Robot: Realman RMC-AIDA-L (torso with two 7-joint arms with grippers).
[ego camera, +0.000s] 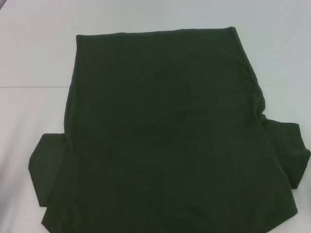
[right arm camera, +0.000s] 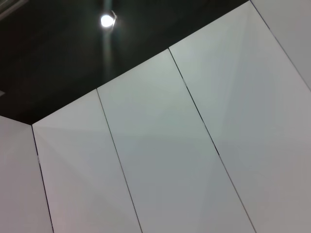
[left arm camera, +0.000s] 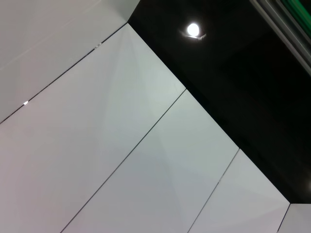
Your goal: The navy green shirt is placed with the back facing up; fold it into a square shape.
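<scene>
The navy green shirt [ego camera: 165, 141] lies spread flat on the white table [ego camera: 34, 58], plain side up, with no lettering showing. It fills most of the head view, from a straight hem at the far side down past the near edge of the picture. The hem runs across the far middle of the table, and the body widens toward the near side. One short sleeve sticks out at the near left and the other at the near right, both lying flat on the table. A slight fold or crease shows along the right side of the body where it meets the right sleeve. The cloth looks mostly smooth. Bare white table shows to the left, to the right and beyond the hem. Neither gripper appears in the head view, so whether they are open or closed cannot be told. Both wrist cameras see only white wall panels [left arm camera: 121, 145] and a dark ceiling with a round lamp [right arm camera: 107, 20].
</scene>
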